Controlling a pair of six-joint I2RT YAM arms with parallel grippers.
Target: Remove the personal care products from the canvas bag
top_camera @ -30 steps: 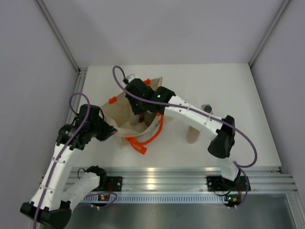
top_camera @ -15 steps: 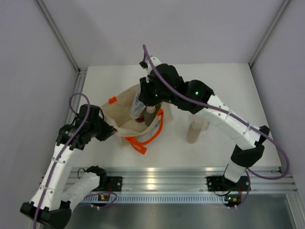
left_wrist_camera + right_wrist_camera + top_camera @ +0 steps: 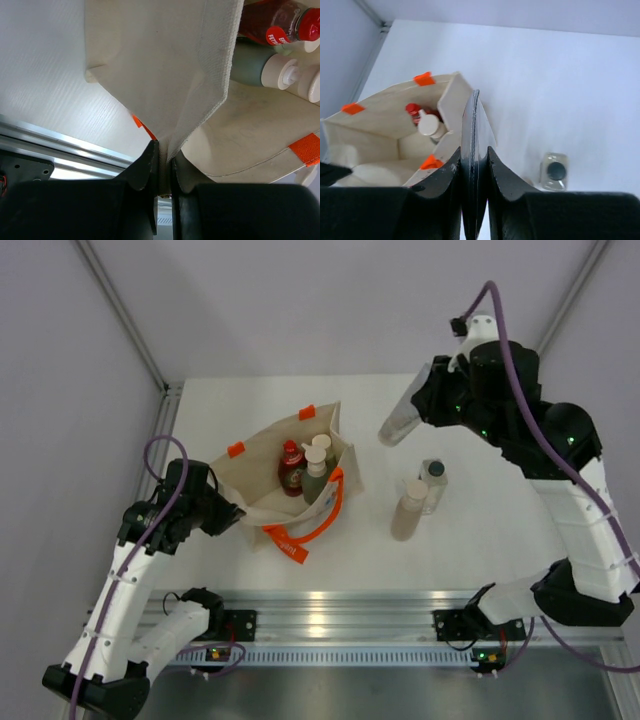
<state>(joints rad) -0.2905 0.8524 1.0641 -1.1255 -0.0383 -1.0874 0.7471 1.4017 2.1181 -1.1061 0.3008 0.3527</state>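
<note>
The left gripper [image 3: 162, 157] pinches the near left edge of the canvas bag [image 3: 262, 483], which holds a red bottle [image 3: 291, 468] and a grey-green bottle [image 3: 315, 483], then to its right a tan bottle [image 3: 408, 512] and a clear bottle [image 3: 433, 483] stand on the table [image 3: 480, 530], and far right the raised right gripper [image 3: 428, 405] is clenched on a flat grey pouch [image 3: 396, 427].

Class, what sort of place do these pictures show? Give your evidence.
Probably a robot test bench: a left arm and right arm bolted to a metal rail at the edge of a white table, plain walls close around, and staged props, a canvas bag and bottles.
</note>
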